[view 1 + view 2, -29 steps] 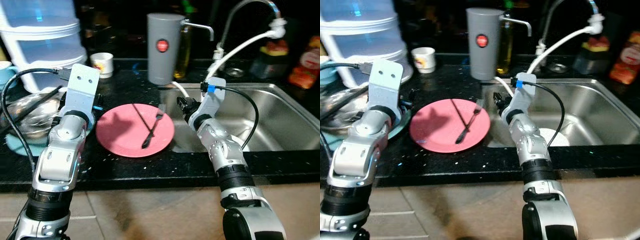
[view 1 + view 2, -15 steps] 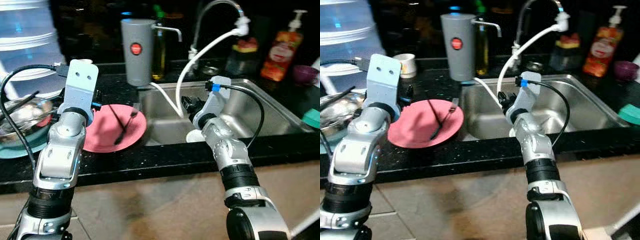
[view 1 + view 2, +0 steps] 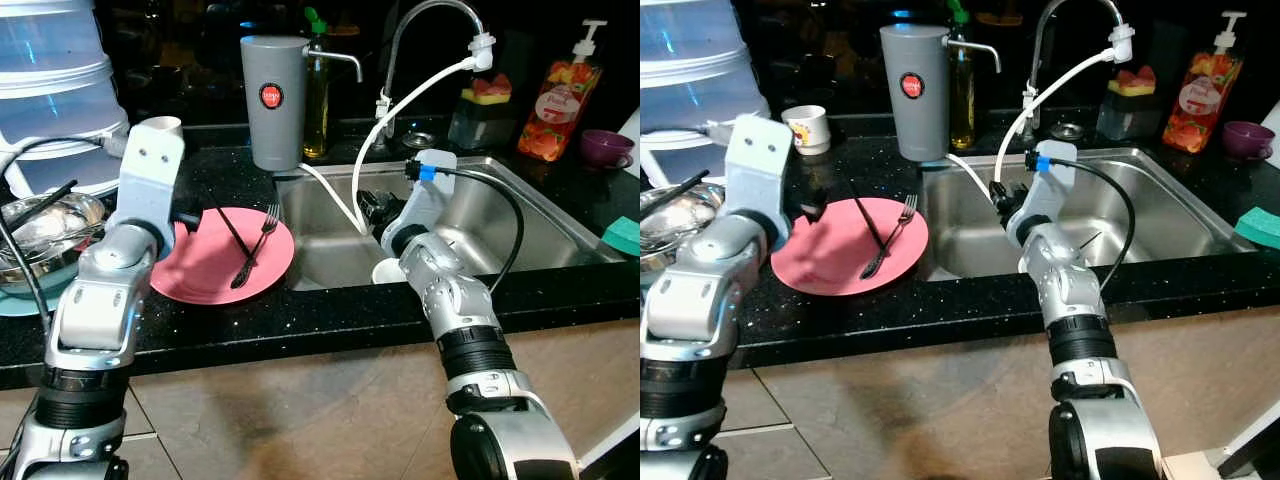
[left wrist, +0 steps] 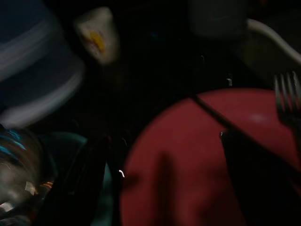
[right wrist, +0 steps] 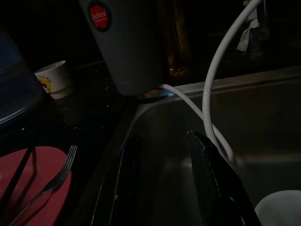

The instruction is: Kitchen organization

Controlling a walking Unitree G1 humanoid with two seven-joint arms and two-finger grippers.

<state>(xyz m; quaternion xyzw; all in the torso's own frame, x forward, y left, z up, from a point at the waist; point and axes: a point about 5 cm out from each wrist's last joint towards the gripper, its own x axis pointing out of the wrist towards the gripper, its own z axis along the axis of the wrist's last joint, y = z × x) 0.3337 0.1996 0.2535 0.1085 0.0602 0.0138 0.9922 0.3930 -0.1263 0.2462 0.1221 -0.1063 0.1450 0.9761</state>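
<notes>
The left gripper (image 4: 160, 183) hovers open and empty over the pink plate (image 3: 200, 275), apparently to collect the fork (image 3: 255, 250) at 3 o'clock. The right gripper (image 5: 164, 188) waits open and empty above the sink (image 3: 520, 215).

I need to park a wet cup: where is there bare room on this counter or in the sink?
The stainless sink basin is mostly bare right of the white hose. The black counter strip in front of the round pink plate is free. Left is crowded: steel bowls, stacked plastic tubs.
</notes>
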